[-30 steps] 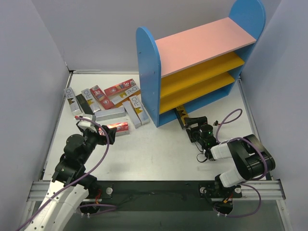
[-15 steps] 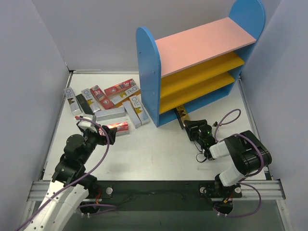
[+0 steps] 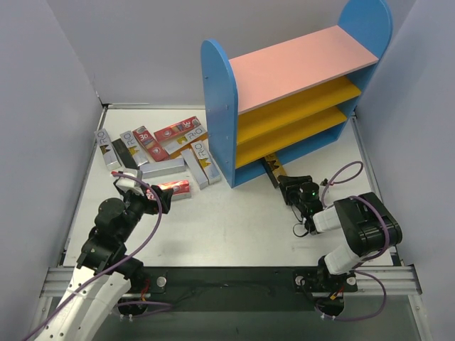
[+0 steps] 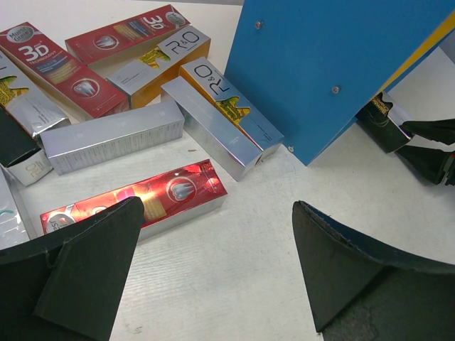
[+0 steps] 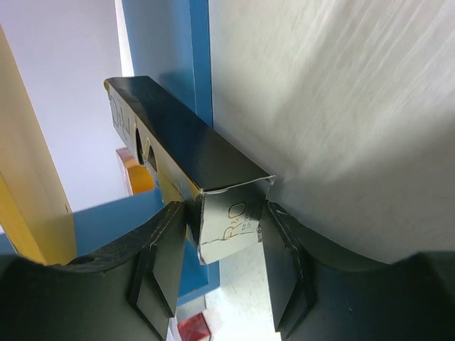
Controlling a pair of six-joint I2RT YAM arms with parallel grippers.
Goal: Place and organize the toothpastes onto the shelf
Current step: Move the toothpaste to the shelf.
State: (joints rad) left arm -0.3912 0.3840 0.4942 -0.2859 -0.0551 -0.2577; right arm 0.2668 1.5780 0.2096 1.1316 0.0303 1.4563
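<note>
The shelf (image 3: 284, 71) stands at the back right, with blue side panels, a pink top board and yellow middle boards. Several toothpastes (image 3: 156, 149) lie loose on the table to its left. A dark silver toothpaste box (image 3: 272, 168) lies at the shelf's bottom front, its far end pointing in under the boards. My right gripper (image 3: 288, 186) is shut on that box's near end (image 5: 229, 226), one finger against each side. My left gripper (image 4: 219, 213) hangs open well above the table, nothing between its fingers. A red toothpaste box (image 4: 156, 199) lies beyond its left finger.
The shelf's blue side panel (image 4: 334, 64) stands between the loose boxes and the right arm. Grey walls close in the table on the left (image 3: 43, 142) and right (image 3: 419, 142). Cables loop off both arms.
My right gripper has crept to the right and its jaws have closed onto the end of the dark silver box. The left arm has not moved.
</note>
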